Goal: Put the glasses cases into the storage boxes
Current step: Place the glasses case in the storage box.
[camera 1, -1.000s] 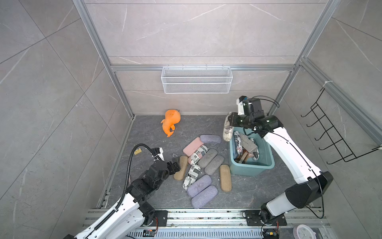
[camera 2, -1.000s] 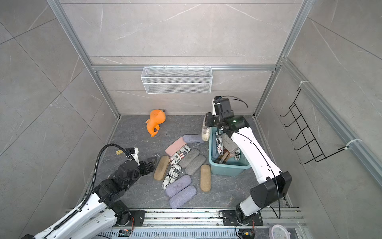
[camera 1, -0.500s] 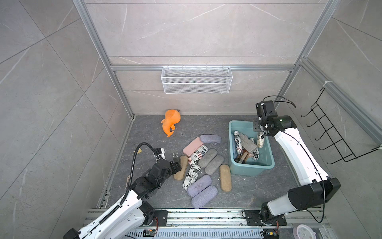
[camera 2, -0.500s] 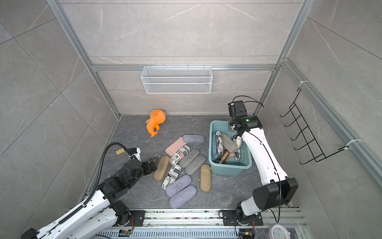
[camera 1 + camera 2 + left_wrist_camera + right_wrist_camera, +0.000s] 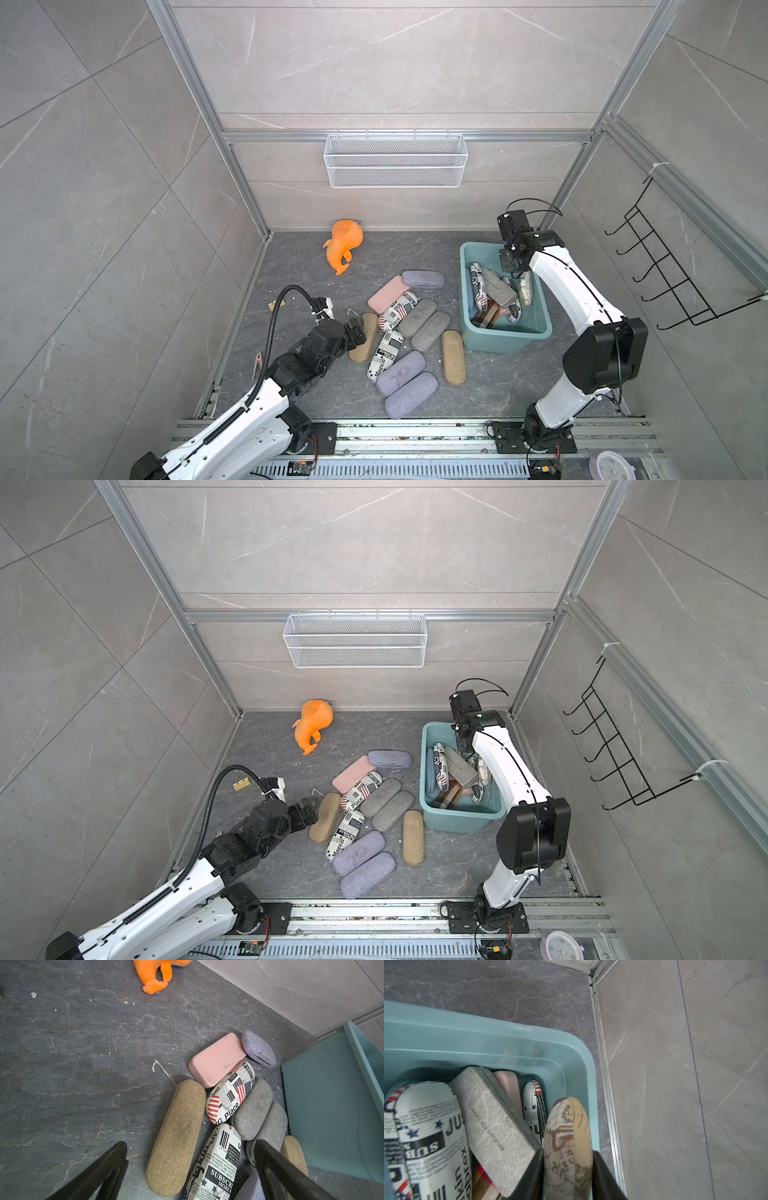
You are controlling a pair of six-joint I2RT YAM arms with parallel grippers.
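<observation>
Your right gripper [image 5: 568, 1159] has swung, inside a second, from the far corner of the teal tub [image 5: 505, 338] nearest the pile across to its right-hand wall. It now hangs over the tub, jaws still pinching the map-print glasses case [image 5: 568, 1126] by its sides. The case sits among those already stowed but is not let go (whether it rests on them, you cannot tell). Your left gripper [image 5: 190, 1144], spread wide and empty, has edged closer to the tan fabric case [image 5: 176, 1136]. One delivery looks nearly done, while ten more glasses cases [image 5: 417, 318] wait on the floor [image 5: 299, 291] beside the tub.
</observation>
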